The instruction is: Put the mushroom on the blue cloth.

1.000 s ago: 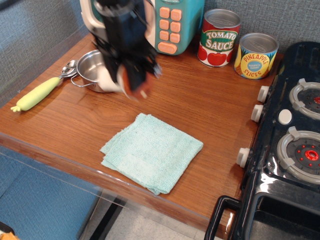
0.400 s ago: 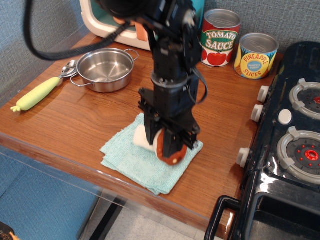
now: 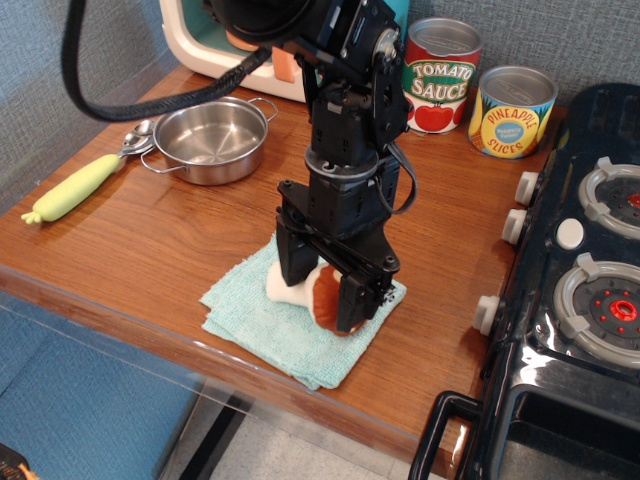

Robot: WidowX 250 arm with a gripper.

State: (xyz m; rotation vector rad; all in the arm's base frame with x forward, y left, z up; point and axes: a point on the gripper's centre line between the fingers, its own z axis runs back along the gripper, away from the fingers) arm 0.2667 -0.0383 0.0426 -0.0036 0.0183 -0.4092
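Observation:
The mushroom [image 3: 322, 293] lies on its side on the blue cloth [image 3: 262, 322], its reddish-brown cap toward the right and its cream stem poking out to the left. The cloth lies flat near the front edge of the wooden counter. My gripper [image 3: 325, 298] points straight down over the cloth, with one black finger on each side of the mushroom. The fingers stand apart and the jaws look open, loose around the cap. The arm hides the far part of the cloth.
A steel pot [image 3: 210, 138] and a yellow-green handled spoon [image 3: 75, 187] sit at the back left. A tomato sauce can [image 3: 440, 75] and a pineapple can [image 3: 512, 110] stand at the back. A toy stove [image 3: 580, 290] is on the right. A toy appliance [image 3: 215, 50] stands behind the arm.
My gripper carried the mushroom from near the pot down onto the cloth. Since 0.4 s ago the fingers have spread wider and the mushroom rests on the cloth.

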